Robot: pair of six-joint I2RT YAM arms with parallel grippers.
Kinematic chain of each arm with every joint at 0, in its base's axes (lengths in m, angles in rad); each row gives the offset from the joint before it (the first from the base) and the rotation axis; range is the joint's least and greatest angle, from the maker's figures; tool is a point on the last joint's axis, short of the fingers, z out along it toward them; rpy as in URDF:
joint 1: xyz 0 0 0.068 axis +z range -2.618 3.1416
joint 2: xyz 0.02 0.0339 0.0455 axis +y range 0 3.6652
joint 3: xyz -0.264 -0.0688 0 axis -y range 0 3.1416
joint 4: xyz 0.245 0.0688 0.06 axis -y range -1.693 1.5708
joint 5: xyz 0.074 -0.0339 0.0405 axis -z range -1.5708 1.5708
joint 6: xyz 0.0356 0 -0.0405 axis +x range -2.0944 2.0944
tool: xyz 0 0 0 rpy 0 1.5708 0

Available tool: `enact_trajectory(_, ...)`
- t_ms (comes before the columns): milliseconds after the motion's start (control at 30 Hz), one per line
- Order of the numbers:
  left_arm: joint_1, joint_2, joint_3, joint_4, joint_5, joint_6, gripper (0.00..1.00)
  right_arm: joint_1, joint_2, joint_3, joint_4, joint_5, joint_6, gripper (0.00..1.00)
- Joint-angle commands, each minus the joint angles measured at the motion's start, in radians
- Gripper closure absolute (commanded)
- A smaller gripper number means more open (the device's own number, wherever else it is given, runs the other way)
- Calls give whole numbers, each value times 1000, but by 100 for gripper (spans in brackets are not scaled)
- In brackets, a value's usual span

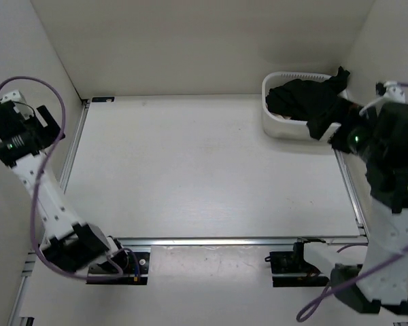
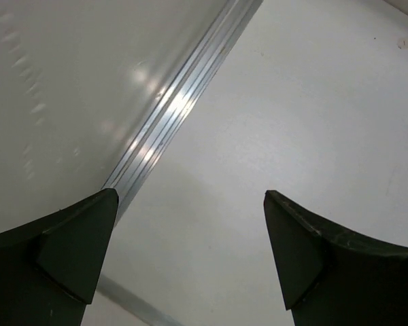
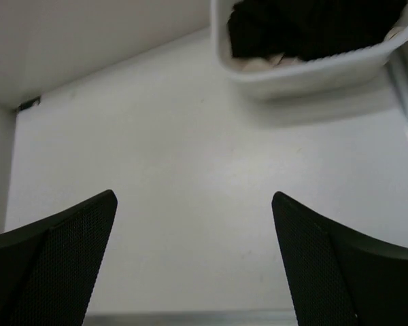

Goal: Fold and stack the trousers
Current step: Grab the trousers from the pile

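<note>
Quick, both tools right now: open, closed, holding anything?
Left tool: open, holding nothing.
Right tool: open, holding nothing; the trousers lie in the basket.

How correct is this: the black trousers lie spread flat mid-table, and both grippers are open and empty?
One point is wrong: the black soft fabric trousers lie bunched in the white plastic basket at the far right corner of the table, as the top external view shows. The left gripper and right gripper are open and empty.

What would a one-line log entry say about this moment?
trousers: heaped in basket, far right | left end effector: open, empty | right end effector: open, empty | folding: not started
</note>
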Motion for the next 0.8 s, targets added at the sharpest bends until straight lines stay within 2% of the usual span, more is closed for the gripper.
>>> enact_trajectory(0, -16, 229, 121, -25, 121, 0, 0, 3, 216, 111, 212, 356, -59, 1)
enact_trajectory(133, -178, 318, 174, -14, 87, 0, 0, -6, 504, 217, 355, 502, -93, 1)
enact_trajectory(167, -212, 319, 174, -14, 58, 0, 0, -7, 652, 260, 364, 524, -102, 1)
enact_trajectory(233, -284, 332, 140, -5, 27, 0, 0, -19, 812, 435, 364, 559, -142, 1)
enact_trajectory(267, -348, 332, 102, 9, 1, 0, 0, -28, 966, 491, 364, 571, -153, 1)
enact_trajectory(333, -418, 351, 54, 36, -58, 0, 0, -28, 1087, 539, 465, 625, -197, 1)
enact_trajectory(367, -488, 351, 30, 46, -103, 0, 0, -28, 1179, 514, 526, 646, -215, 1)
enact_trajectory(400, -524, 383, -10, 46, -203, 0, 0, -39, 1224, 513, 616, 657, -225, 1)
enact_trajectory(500, -620, 417, -73, 46, -345, 0, 0, -77, 1380, 575, 721, 657, -177, 1)
enact_trajectory(633, -674, 455, -86, 37, -379, 0, 0, -106, 1465, 587, 770, 582, -97, 1)
enact_trajectory(700, -688, 470, -67, 27, -379, 0, 0, -106, 1465, 576, 780, 582, -110, 12)
enact_trajectory(733, -688, 484, -47, 27, -369, 0, 0, -106, 1456, 566, 780, 567, -126, 23)
enact_trajectory(767, -688, 499, -37, 27, -369, 0, 0, -118, 1432, 566, 792, 508, -162, 61)
